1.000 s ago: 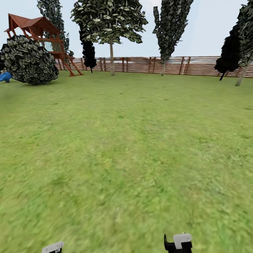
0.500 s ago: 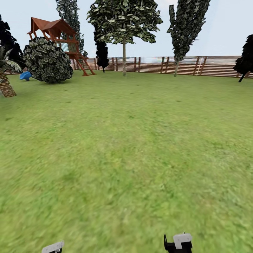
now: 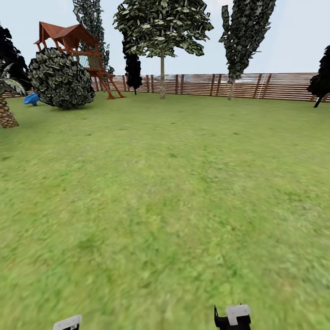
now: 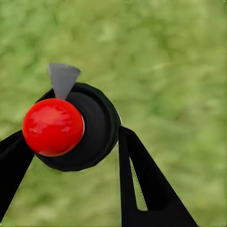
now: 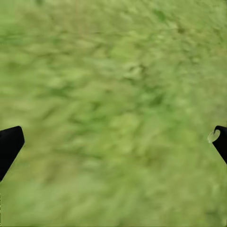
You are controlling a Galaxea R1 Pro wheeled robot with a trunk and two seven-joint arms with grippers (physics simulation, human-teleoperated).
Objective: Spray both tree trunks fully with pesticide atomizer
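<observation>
Bright, even daylight under a pale sky (image 3: pixel 293 32). The grass (image 3: pixel 165 206) is smeared and blurry near the camera, sharper toward the fence (image 3: pixel 238 85). A soft highlight shines on the red ball (image 4: pixel 52 126).

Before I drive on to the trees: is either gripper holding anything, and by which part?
The left gripper holds the atomizer, its fingers closed around the black body below the red cap. The right gripper is open over grass, holding nothing.

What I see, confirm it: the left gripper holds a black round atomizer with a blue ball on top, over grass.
Not quite. The ball on the black round atomizer is red, not blue, as the left wrist view shows. The left gripper does hold it, over grass.
</observation>
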